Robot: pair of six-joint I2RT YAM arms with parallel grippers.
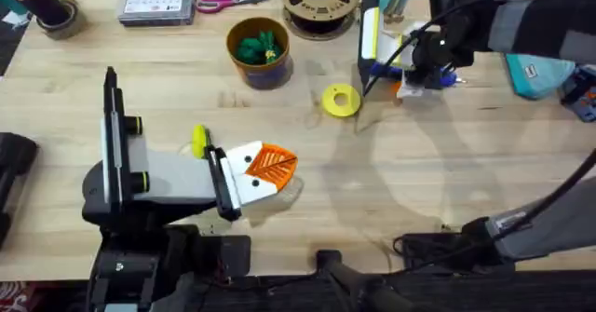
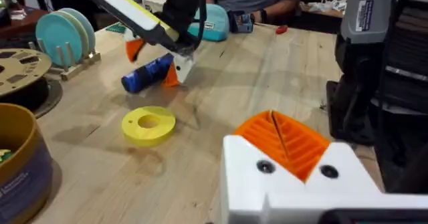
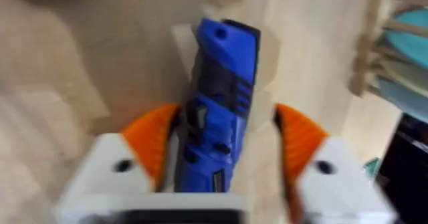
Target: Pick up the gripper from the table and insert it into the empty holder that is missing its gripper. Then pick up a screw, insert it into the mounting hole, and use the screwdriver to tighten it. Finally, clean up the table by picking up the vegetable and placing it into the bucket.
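Note:
The blue screwdriver [image 3: 221, 103] lies flat on the table at the back right [image 1: 380, 68]. My right gripper [image 3: 224, 144] straddles it, open, with a gap beside one orange pad [image 3: 297, 140]. The left wrist view shows that gripper [image 2: 155, 65] low over the screwdriver [image 2: 147, 74]. My left gripper [image 1: 273, 166] rests near the table's middle, shut, its two orange ribbed pads meeting with nothing between them. The orange gripper [image 2: 281, 138] sits in its white holder [image 2: 334, 184], with dark screw heads in the mounting holes. The green vegetable [image 1: 259, 47] lies inside the bucket [image 1: 270, 70].
A yellow ring-shaped disc [image 1: 341, 100] lies between bucket and screwdriver. A brown filament spool [image 1: 319, 0], scissors [image 1: 228, 2] and a flat box [image 1: 156, 2] line the back edge. Teal plates [image 2: 67, 33] stand in a rack at the back right.

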